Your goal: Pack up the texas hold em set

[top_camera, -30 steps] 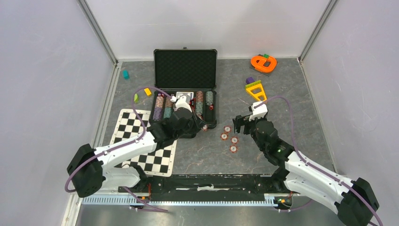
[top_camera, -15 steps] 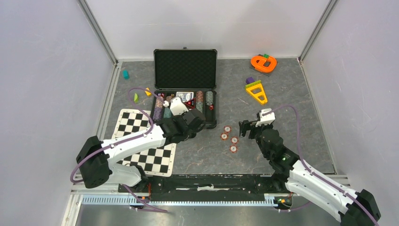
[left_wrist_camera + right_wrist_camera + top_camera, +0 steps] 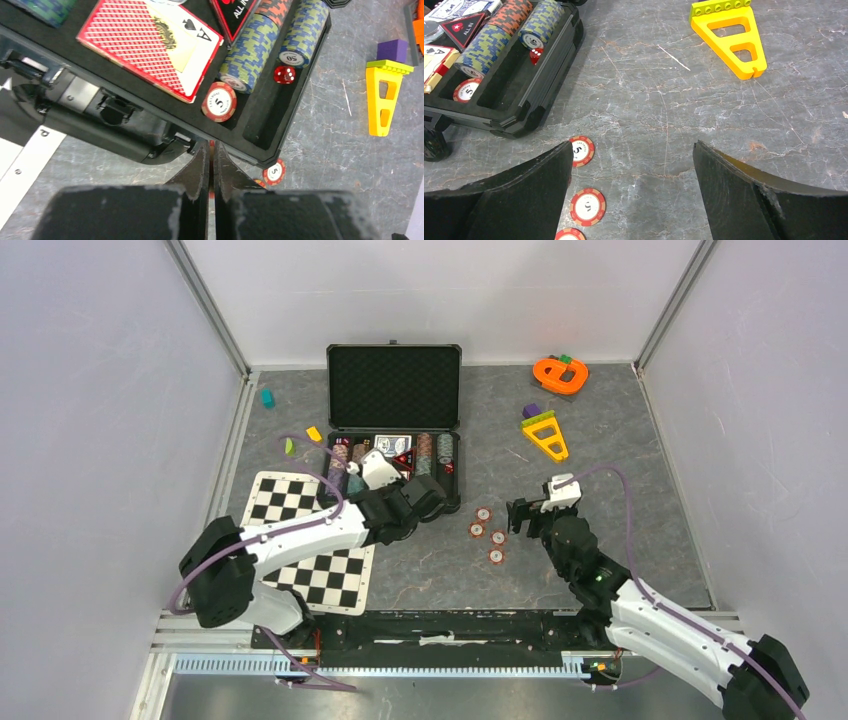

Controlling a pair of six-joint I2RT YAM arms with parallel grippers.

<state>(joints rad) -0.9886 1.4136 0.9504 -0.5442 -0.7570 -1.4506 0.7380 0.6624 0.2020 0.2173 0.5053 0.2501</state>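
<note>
The black briefcase (image 3: 394, 385) lies open at the back, its foam tray holding coloured chip stacks (image 3: 250, 55), a red card deck (image 3: 150, 45), a red die (image 3: 284, 75) and one loose red-white chip (image 3: 219, 101). My left gripper (image 3: 428, 502) is at the case's near right rim (image 3: 280, 145), shut (image 3: 210, 145) on a red-white poker chip held edge-on. Several red-white chips (image 3: 483, 513) lie on the table right of the case. My right gripper (image 3: 517, 515) hangs open and empty (image 3: 633, 145) just right of them, with chips (image 3: 587, 206) by its left finger.
A black-white checkered mat (image 3: 300, 540) lies under my left arm. A yellow wedge toy (image 3: 545, 435) and an orange toy (image 3: 560, 373) sit at the back right. A teal block (image 3: 267, 397) and small yellow and green pieces (image 3: 290, 447) lie left of the case.
My left gripper stayed shut and moved a little, coming slightly lower at the case's near rim. My right gripper drew back a little toward the near right, still open.
</note>
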